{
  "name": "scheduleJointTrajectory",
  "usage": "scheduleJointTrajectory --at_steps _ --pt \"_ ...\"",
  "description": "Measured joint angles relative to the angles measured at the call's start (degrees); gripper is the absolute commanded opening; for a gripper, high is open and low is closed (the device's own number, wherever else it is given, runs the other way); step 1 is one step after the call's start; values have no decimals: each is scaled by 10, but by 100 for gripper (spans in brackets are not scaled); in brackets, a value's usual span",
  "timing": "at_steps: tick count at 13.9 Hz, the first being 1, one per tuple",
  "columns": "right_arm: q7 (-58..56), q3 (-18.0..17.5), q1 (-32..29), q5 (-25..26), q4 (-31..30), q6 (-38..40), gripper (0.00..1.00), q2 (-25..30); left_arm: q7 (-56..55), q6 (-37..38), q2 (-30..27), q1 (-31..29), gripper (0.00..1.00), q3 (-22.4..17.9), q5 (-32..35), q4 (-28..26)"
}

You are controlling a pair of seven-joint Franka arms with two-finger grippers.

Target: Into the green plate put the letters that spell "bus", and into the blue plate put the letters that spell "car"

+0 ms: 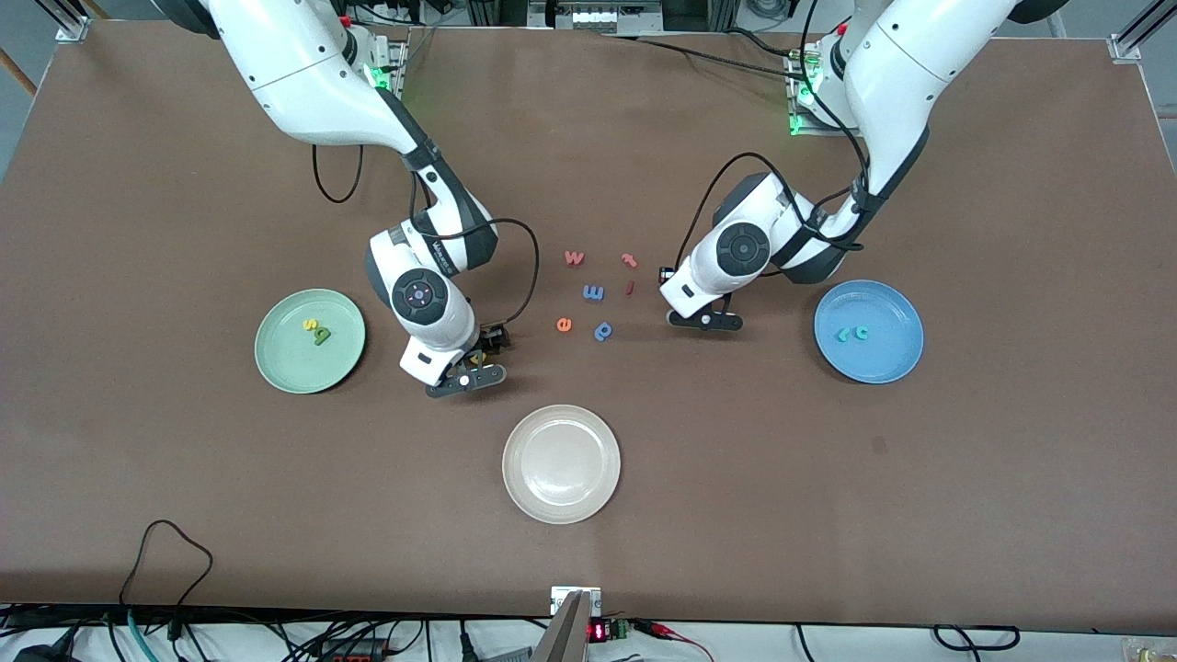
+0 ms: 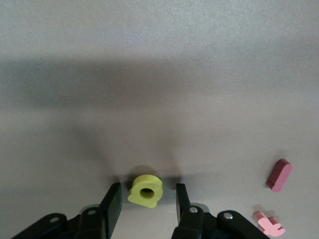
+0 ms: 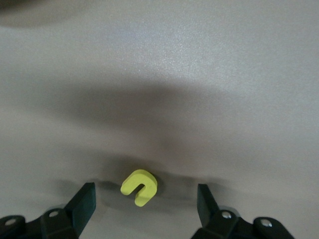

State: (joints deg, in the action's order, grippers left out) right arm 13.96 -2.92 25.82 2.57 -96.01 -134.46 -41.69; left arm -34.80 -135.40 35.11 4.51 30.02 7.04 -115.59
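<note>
Front view showed most of the sorting done. The green plate (image 1: 310, 341), toward the right arm's end of the table, held the yellow "s" (image 1: 310, 325) and the olive "b" (image 1: 322, 336) side by side. The blue plate (image 1: 868, 331), toward the left arm's end, held the teal "r" (image 1: 841, 335) and the teal "c" (image 1: 861, 333). So each word lacked one letter, as I judged it: "u" for the green plate and "a" for the blue.

Both arms were down at the table over those last two. The right gripper (image 3: 144, 199) stood low between the green plate and the off-white plate (image 1: 561, 463), its fingers wide apart with the yellow "u" (image 3: 139, 186) lying flat on the table between them, touching neither. The left gripper (image 2: 146, 201) stood just beside the loose cluster of spare letters, its fingers set closer, straddling the yellow "a" (image 2: 145, 189) with a small gap on each side; I could not see them pressing it yet.

The leftovers lay between the two arms: a red "w" (image 1: 575, 257), a blue "m" (image 1: 594, 292), an orange "e" (image 1: 564, 324), a blue "p" (image 1: 603, 330) and two small red pieces (image 1: 629, 273). The off-white plate held nothing.

What remained, I reckoned, was two grasps, two carries and two drops.
</note>
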Motion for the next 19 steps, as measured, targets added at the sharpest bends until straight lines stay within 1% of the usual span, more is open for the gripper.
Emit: scheduleJointTrajectory --at_steps 2,4,7,10,11,13,16,17,19 --pt "0 0 0 0 0 0 63 0 -3 0 0 3 46 0 0 0" --pt "0 0 0 0 0 0 54 0 -4 0 0 3 42 -1 0 0" --pt "1 0 0 0 0 0 49 0 -5 1 0 2 34 -2 2 0" --pt "1 0 0 0 1 0 40 0 -6 6 -2 2 23 -3 11 1" --pt "1 0 0 0 1 0 36 1 -6 5 -2 2 18 -4 11 0" --pt "1 0 0 0 1 0 28 1 -7 5 -2 2 16 -4 11 0" --pt "1 0 0 0 1 0 24 2 -7 5 -4 -2 16 -6 14 3" --pt "1 0 0 0 1 0 23 2 -7 16 -10 -10 16 -9 18 7" --pt "1 0 0 0 1 0 23 2 -7 69 -41 -44 16 -12 21 18"
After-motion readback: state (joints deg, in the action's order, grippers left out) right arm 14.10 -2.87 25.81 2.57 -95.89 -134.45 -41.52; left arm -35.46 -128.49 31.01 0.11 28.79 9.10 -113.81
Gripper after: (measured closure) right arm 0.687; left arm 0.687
